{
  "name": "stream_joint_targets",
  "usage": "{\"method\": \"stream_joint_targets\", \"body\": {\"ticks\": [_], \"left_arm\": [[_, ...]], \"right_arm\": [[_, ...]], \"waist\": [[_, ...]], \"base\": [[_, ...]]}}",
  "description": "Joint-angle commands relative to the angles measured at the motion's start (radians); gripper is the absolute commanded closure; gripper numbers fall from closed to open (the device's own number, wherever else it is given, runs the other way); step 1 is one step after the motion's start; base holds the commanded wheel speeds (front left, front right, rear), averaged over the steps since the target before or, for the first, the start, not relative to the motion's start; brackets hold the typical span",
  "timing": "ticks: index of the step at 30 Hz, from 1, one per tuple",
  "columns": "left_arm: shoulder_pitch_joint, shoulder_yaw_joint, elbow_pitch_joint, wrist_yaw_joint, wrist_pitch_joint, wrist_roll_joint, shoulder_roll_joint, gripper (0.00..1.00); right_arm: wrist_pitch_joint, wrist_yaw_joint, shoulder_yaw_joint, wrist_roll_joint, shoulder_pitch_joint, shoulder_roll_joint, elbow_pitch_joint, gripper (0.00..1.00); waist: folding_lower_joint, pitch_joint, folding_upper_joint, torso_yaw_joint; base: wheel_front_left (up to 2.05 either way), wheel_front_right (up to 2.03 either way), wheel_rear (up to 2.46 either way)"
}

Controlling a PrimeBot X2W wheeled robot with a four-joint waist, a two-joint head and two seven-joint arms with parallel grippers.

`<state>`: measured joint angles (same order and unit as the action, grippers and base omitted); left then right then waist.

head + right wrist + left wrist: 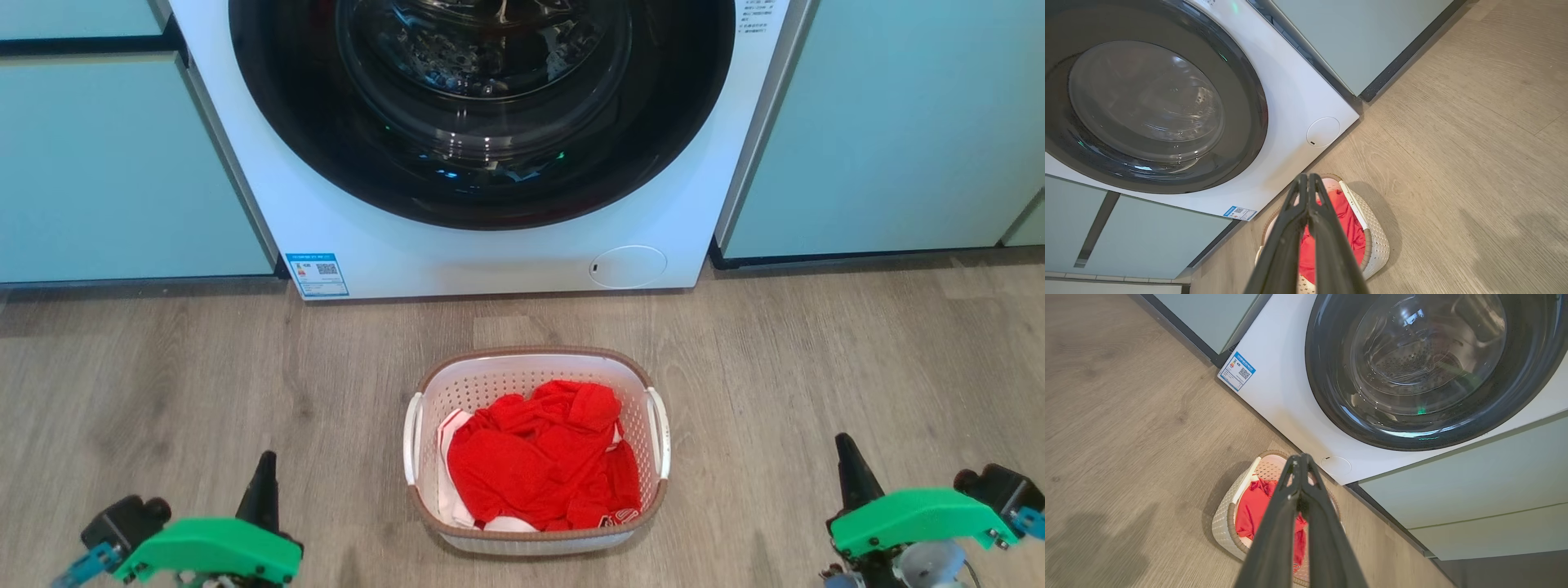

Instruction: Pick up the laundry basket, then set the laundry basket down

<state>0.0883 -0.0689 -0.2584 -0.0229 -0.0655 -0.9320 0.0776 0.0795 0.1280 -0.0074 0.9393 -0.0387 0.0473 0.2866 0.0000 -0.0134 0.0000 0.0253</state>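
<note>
This is a home laundry area: a white front-loading washing machine (pixel 482 106) with a dark round glass door stands built in between pale green cabinet fronts (pixel 106 163). On the grey-brown wood-look plank floor (pixel 204 384) before it sits a laundry basket (pixel 535 354) holding red clothes (pixel 539 457).

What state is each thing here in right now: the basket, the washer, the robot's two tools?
laundry basket: upright on the floor, not yet lifted.
red clothes: crumpled, lying inside the basket.
washing machine door: shut.
left tool: shut, empty, apart from the basket.
right tool: shut, empty, apart from the basket.
</note>
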Motion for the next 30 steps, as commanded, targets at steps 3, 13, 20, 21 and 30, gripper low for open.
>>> {"method": "stream_joint_targets", "body": {"ticks": [3, 13, 20, 21, 30], "left_arm": [[-0.067, 0.037, 0.026, -0.013, 0.010, -0.055, 0.002, 1.00], [-0.091, 0.061, 0.024, -0.031, 0.039, -0.175, -0.001, 1.00], [-0.108, 0.078, 0.022, -0.044, 0.060, -0.259, -0.003, 1.00], [-0.108, 0.078, 0.022, -0.044, 0.060, -0.259, -0.003, 1.00], [-0.129, 0.100, 0.020, -0.060, 0.086, -0.366, -0.006, 1.00]], "right_arm": [[-0.015, 0.002, -0.001, 0.057, 0.056, 0.021, -0.036, 1.00], [-0.043, 0.002, -0.015, 0.177, 0.073, 0.022, -0.037, 1.00], [-0.063, 0.002, -0.025, 0.261, 0.084, 0.023, -0.038, 1.00], [-0.063, 0.002, -0.025, 0.261, 0.084, 0.023, -0.038, 1.00], [-0.090, 0.002, -0.037, 0.369, 0.099, 0.023, -0.040, 1.00]], "waist": [[0.0000, 0.001, 0.0000, -0.001], [0.0000, 0.004, 0.0000, -0.006], [0.0000, 0.006, 0.0000, -0.009], [0.0000, 0.006, 0.0000, -0.009], [0.0000, 0.009, 0.0000, -0.013]], "base": [[0.00, 0.00, 0.00], [0.00, 0.00, 0.00], [0.00, 0.00, 0.00], [0.00, 0.00, 0.00], [0.00, 0.00, 0.00]]}}
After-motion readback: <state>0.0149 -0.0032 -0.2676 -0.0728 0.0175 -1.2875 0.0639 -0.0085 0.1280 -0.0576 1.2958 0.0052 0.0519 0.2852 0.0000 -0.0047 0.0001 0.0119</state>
